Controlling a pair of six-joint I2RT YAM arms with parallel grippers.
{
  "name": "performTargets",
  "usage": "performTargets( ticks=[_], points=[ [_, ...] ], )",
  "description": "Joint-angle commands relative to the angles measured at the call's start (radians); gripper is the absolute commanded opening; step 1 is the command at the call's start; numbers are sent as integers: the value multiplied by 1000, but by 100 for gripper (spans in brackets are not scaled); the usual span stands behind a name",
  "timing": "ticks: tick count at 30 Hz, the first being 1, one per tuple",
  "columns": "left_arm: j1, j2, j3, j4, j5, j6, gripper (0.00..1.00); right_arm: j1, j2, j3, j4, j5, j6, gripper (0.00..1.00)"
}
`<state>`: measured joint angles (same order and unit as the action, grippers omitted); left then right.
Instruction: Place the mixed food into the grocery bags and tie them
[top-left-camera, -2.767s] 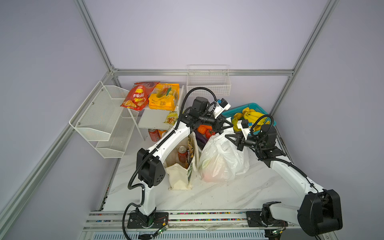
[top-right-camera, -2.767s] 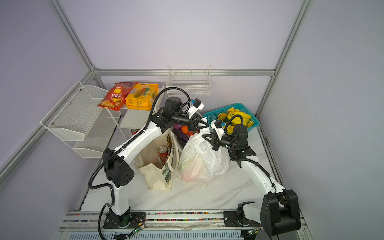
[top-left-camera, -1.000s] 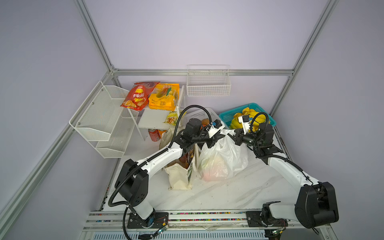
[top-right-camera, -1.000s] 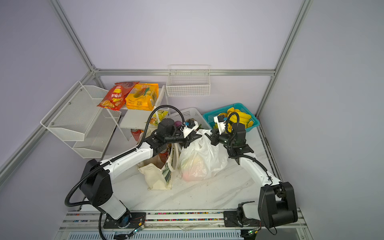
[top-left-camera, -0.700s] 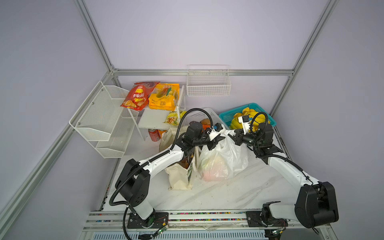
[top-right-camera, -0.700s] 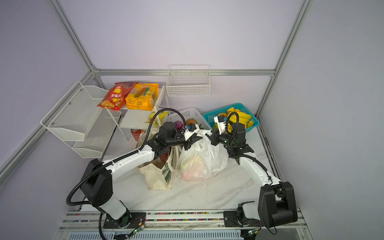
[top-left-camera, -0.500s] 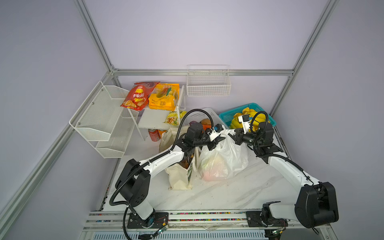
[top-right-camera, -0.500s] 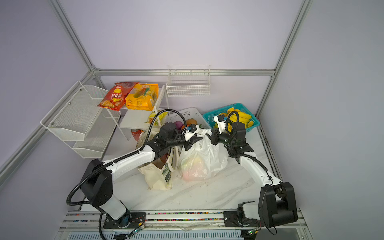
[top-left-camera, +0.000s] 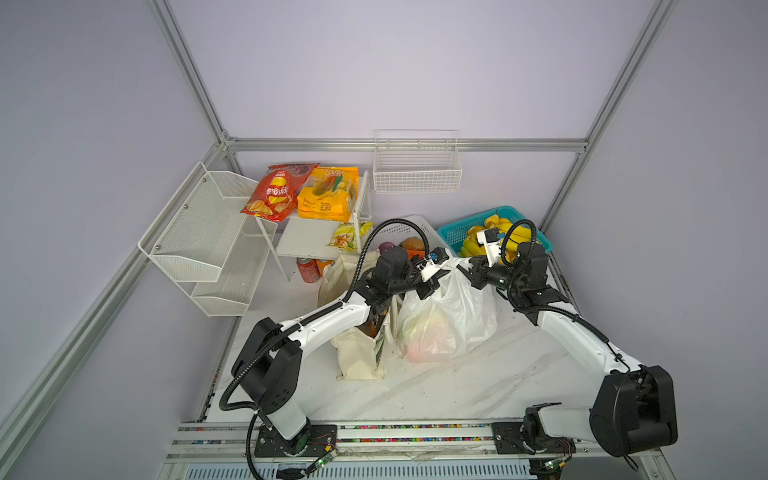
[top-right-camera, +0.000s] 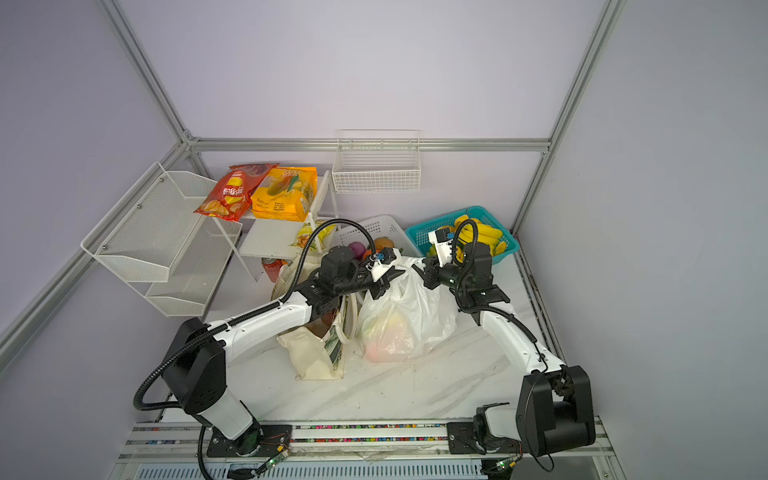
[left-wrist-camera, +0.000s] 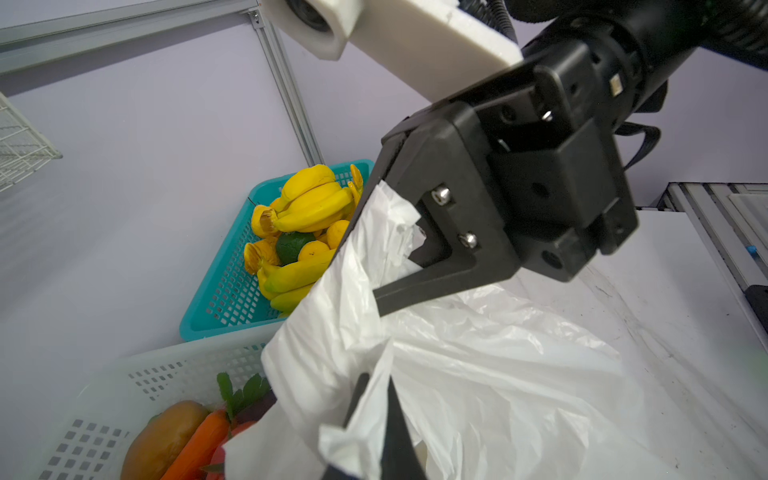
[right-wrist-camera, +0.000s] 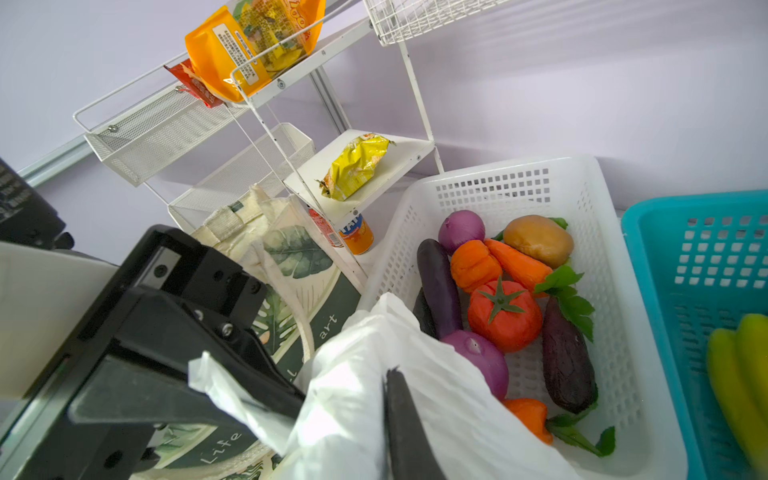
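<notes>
The thin, translucent white plastic carrier bag (top-left-camera: 451, 328) stands on the table (top-left-camera: 457, 390) just right of the cream canvas tote (top-left-camera: 357, 361). Its top is stretched sideways between two facing grippers. The left gripper (top-left-camera: 436, 280) is clamped on one handle end and the right gripper (top-left-camera: 471, 274) pinches the other (neither is nearer). Tying turns on crossing them. The contents show only as orange blurs, and the left arm (top-left-camera: 328, 324) hides the tote's mouth.

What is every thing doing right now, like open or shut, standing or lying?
thin white plastic carrier bag: bulging, upright, untied.
cream canvas tote: upright, mouth open.
left gripper: jaws shut on the plastic bag's top.
right gripper: jaws shut on the plastic bag's top.
red drink can: standing upright.
</notes>
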<state>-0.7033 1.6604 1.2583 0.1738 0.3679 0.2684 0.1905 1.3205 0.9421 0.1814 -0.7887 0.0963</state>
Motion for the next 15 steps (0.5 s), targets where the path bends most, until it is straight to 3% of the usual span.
performTargets(
  ticks=[1, 9, 15],
  points=[
    [-1, -34, -37, 54, -33, -30, 0, -3, -8, 24, -26, 26, -38, 11],
    [-1, -44, -48, 40, -57, -26, 0, -4, -9, 23, -28, 31, -39, 14],
    [-1, -55, -71, 40, -89, -9, 0, -5, -6, 24, -31, 37, -30, 10]
  ],
)
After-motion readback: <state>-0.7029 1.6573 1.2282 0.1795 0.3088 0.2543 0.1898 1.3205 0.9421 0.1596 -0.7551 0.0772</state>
